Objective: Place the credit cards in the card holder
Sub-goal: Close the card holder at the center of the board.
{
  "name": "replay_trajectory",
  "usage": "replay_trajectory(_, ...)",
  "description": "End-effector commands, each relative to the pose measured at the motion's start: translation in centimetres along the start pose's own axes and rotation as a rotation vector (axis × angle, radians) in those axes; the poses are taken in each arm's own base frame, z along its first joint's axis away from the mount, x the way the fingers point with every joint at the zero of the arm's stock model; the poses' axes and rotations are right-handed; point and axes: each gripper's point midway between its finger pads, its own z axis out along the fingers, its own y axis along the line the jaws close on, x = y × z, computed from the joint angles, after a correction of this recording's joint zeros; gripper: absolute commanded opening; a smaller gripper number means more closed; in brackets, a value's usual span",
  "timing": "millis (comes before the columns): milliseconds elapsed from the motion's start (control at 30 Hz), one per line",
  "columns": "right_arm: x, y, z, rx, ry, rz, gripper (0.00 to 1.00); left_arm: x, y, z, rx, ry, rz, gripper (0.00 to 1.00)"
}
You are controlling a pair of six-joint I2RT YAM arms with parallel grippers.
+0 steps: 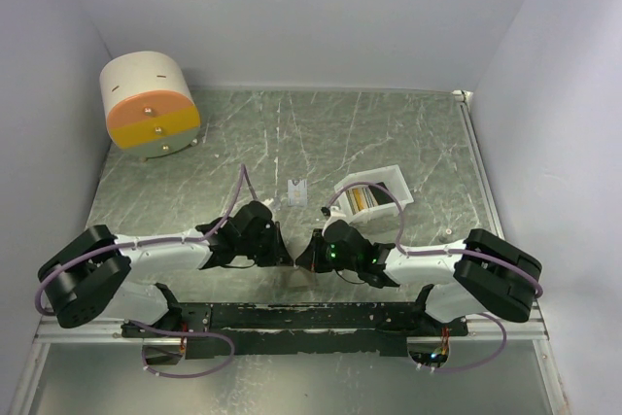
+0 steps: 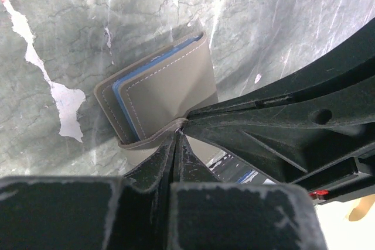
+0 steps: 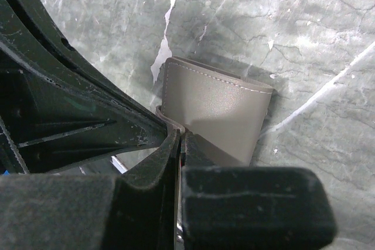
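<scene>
Left gripper [image 2: 177,132] and right gripper [image 3: 180,140] each pinch the wallet [image 2: 170,86]; a pale card [image 1: 298,190] lies at twelve o'clock beyond them.

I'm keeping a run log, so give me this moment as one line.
left gripper: shut on card holder | right gripper: shut on card holder | credit card: one flat on table beyond grippers

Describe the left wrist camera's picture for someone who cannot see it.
The left gripper pinches the near edge of a taupe card holder, blue-lined, against a marbled grey table. The right gripper meets it from the right.
</scene>
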Motion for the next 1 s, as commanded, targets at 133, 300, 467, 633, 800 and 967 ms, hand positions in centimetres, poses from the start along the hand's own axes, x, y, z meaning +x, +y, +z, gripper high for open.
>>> replay_trajectory(133, 2.1, -3.1, -0.5, 0.103, 0.060, -0.035, 0.00, -0.3, -0.9, 0.5, 0.036, -0.007, 0.007, 0.07)
replay_trajectory(300, 2.1, -3.0, -0.5, 0.102, 0.059, -0.033, 0.00, 0.4, -0.4, 0.7, 0.019, 0.009, -0.003, 0.07)
replay_trajectory(467, 2.2, -3.1, -0.5, 0.103, 0.062, -0.032, 0.00, 0.8, 0.8, 1.1, -0.053, 0.011, 0.008, 0.07)
replay_trajectory(633, 2.4, -3.3, -0.6, 0.106, 0.064, -0.031, 0.00, 1.9, 2.7, 1.6, -0.125, 0.041, -0.007, 0.07)
replay_trajectory(800, 3.7, -4.7, -0.8, 0.134, 0.090, -0.022, 0.00, 2.5, 3.9, 1.9, -0.183, 0.060, -0.013, 0.07)
replay_trajectory(967, 3.7, -4.8, -0.8, 0.138, 0.084, -0.012, 0.00, 2.6, 4.5, 2.2, -0.233, 0.081, -0.013, 0.07)
